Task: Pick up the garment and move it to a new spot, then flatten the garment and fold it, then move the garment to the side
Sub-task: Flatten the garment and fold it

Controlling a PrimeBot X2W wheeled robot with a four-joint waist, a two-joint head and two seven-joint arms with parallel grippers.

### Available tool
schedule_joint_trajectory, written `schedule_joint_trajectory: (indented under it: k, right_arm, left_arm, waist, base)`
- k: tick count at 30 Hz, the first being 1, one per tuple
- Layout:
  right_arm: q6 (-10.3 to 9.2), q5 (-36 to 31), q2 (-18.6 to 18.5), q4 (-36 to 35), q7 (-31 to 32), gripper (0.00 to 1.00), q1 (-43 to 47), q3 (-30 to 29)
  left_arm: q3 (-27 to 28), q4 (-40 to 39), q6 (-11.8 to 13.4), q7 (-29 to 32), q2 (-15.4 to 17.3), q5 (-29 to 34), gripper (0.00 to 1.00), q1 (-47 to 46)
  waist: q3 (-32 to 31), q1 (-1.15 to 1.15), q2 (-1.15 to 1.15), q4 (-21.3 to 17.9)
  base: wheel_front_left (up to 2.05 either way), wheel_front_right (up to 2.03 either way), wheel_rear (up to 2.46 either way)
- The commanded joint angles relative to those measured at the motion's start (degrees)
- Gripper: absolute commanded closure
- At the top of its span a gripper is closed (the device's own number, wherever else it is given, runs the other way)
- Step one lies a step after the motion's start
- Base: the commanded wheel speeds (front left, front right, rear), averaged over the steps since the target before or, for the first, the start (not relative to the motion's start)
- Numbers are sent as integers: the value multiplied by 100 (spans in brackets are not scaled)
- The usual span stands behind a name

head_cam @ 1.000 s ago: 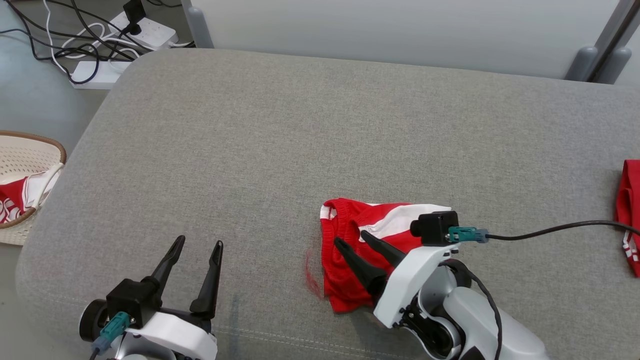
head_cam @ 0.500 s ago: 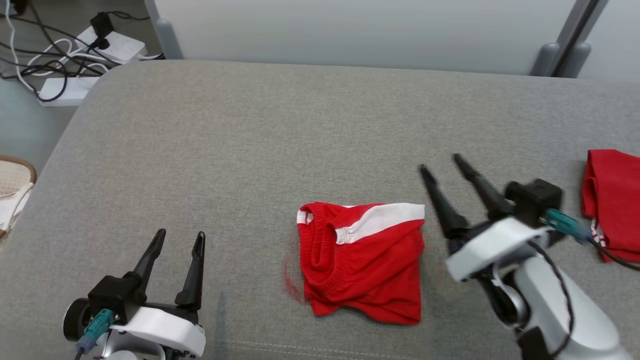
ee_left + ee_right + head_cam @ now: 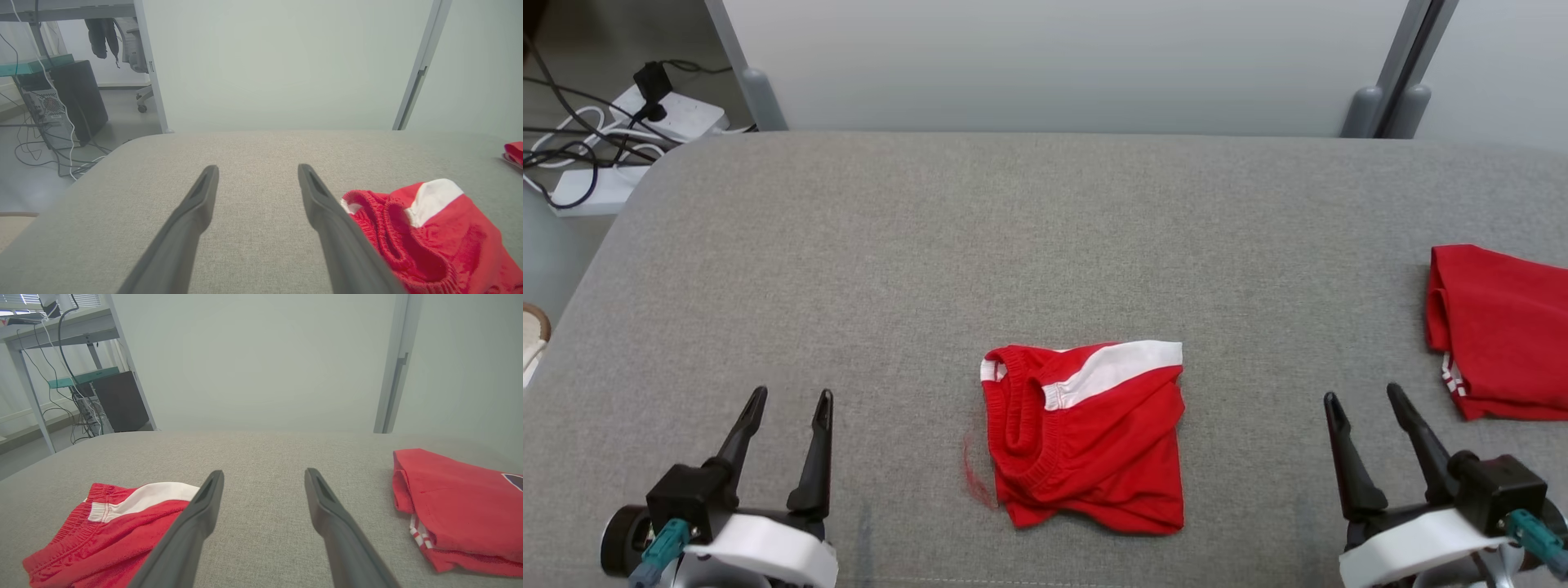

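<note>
Head view, crumpled knit red garment (image 3: 1086,441)

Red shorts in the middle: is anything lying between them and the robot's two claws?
Nothing visible. Only bare grey padding separates the red shorts from the open left gripper and open right gripper; the other red garment lies farther right.

Right gripper (image 3: 1362,394) lifted off the folded red-and-white fabric shorts (image 3: 1086,441), drawn back to the lower right, head view panned rightward
</note>
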Motion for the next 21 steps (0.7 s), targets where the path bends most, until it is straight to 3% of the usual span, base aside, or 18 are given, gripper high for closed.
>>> schedule_joint_trajectory:
  k: [1,21]
  right_arm:
    - [8,-75,19,-240,-67,0,52,75]
    - [8,-206,177,-326,-67,0,308,13]
  left_arm:
    - [255,-161,63,-75,181,58,0,-35]
    - [252,-502,225,55,233,-36,0,236]
  waist:
    - [-86,0,0,-51]
    - [-189,0,0,-207]
  base:
    - [0,0,0]
    - [0,0,0]
